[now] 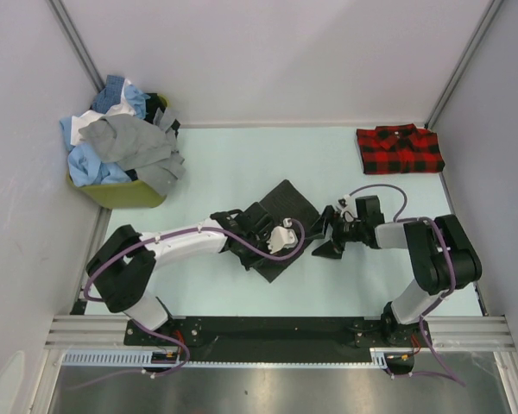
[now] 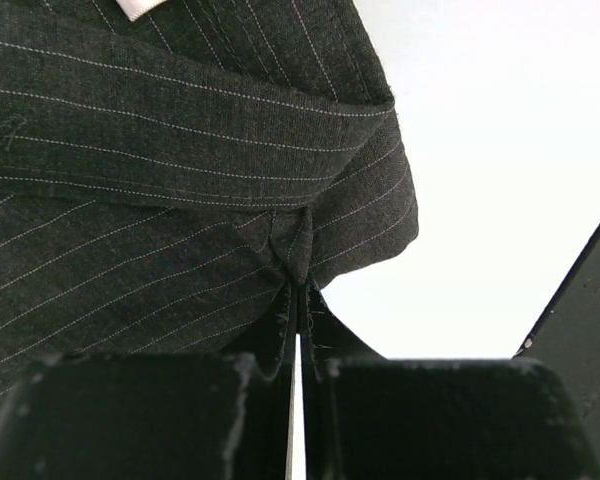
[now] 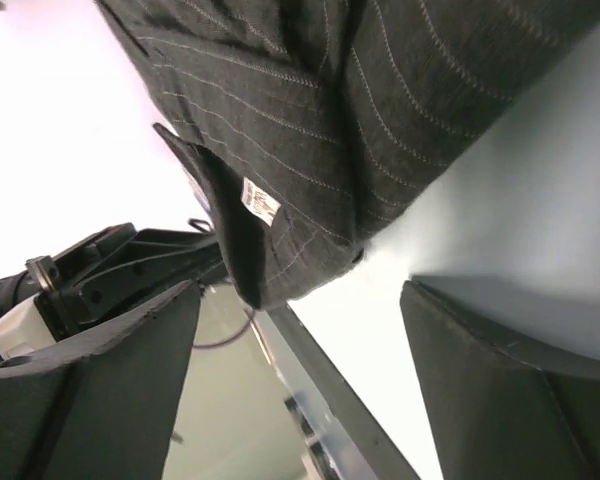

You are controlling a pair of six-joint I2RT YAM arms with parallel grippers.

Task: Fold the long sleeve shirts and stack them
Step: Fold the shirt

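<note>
My left gripper (image 2: 298, 300) clamped on fold of charcoal pinstripe shirt (image 1: 287, 205). My right gripper (image 3: 295, 300) spread wide, just right of shirt, holding nothing. Plaid shirt (image 1: 400, 148) folded far right.

I see the whole table (image 1: 242, 155) from high above its near edge. Both wrist cameras sit close on the same charcoal shirt (image 2: 160, 150).

The dark charcoal pinstriped shirt (image 2: 160, 200) is matt, finely woven cloth, the folded red-and-black plaid shirt (image 1: 400, 148) is soft matt cloth, and the pale green surface (image 1: 224, 164) looks smooth.
</note>
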